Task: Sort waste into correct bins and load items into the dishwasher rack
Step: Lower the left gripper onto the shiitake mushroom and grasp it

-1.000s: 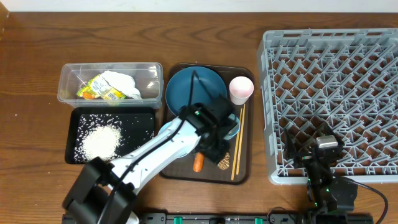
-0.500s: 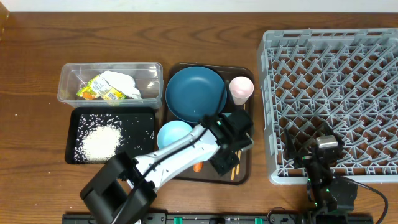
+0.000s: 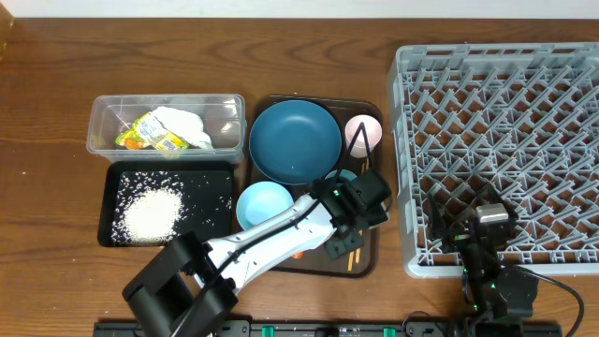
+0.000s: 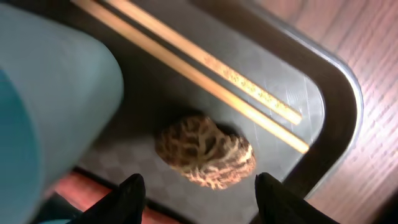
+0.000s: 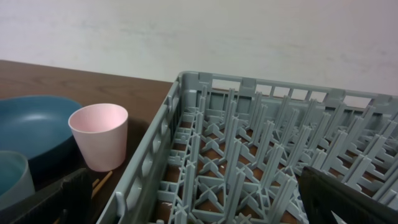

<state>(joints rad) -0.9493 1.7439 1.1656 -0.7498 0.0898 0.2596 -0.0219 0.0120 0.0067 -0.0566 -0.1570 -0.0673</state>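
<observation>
Beside wooden chopsticks (image 4: 205, 58), wrinkled lump (image 4: 205, 151)

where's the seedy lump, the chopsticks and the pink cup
brown seedy lump (image 4: 205, 152), left wrist view, middle of its top
chopsticks (image 4: 249, 86), left wrist view, printed part of one stick
pink cup (image 5: 99, 140), right wrist view, outer wall

— The brown lump (image 4: 205, 151) looks rough, fibrous and matt. The chopsticks (image 4: 205, 81)?
— Pale wood, smooth. The brown tray (image 4: 273, 68) under them is plastic, finely textured, with a glossy rim.
— And the rack (image 5: 249, 155)?
— Matt grey plastic. The pink cup (image 5: 99, 134) is smooth, matt too.
</observation>
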